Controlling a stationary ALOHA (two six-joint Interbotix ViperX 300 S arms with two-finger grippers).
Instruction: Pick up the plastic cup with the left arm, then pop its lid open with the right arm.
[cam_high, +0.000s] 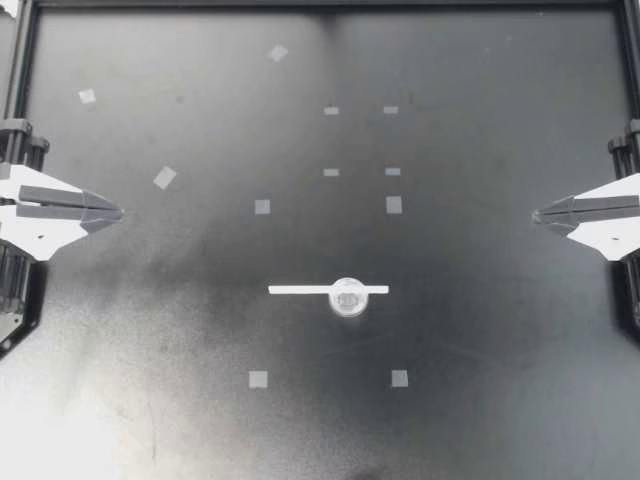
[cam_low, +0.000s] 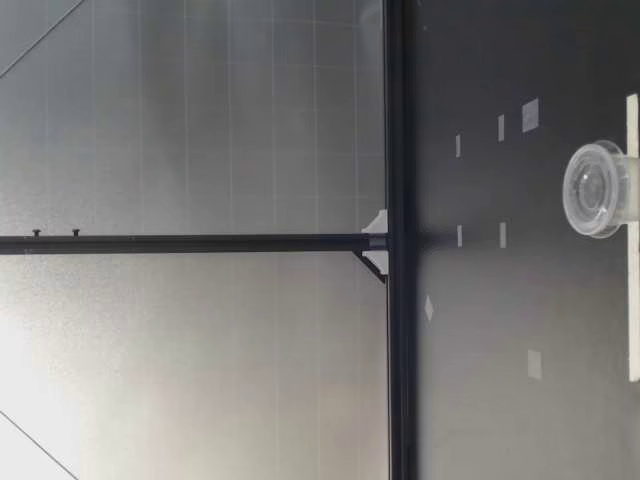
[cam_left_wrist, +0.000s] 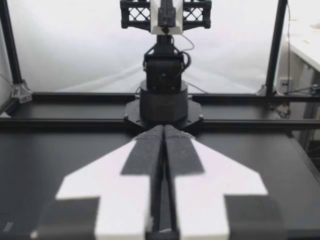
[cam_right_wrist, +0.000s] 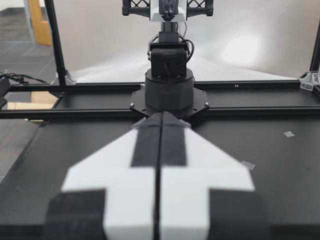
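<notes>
My left pincer (cam_high: 118, 213) is clenched, fingers pressed together with nothing between them, at its own edge of the table (cam_high: 180, 330). My right pincer (cam_high: 537, 214) faces it from the opposite edge, likewise clenched on nothing. Between the two, well apart from both and off to one side of their line, a clear cup (cam_high: 347, 297) sits on a white strip (cam_high: 300, 290). Tape squares (cam_high: 262, 207) lie scattered around it.

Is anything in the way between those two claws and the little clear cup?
Nothing visible. Between the small clear plastic cup, the left gripper and the right gripper lies only black tabletop with flat pale tape squares.
</notes>
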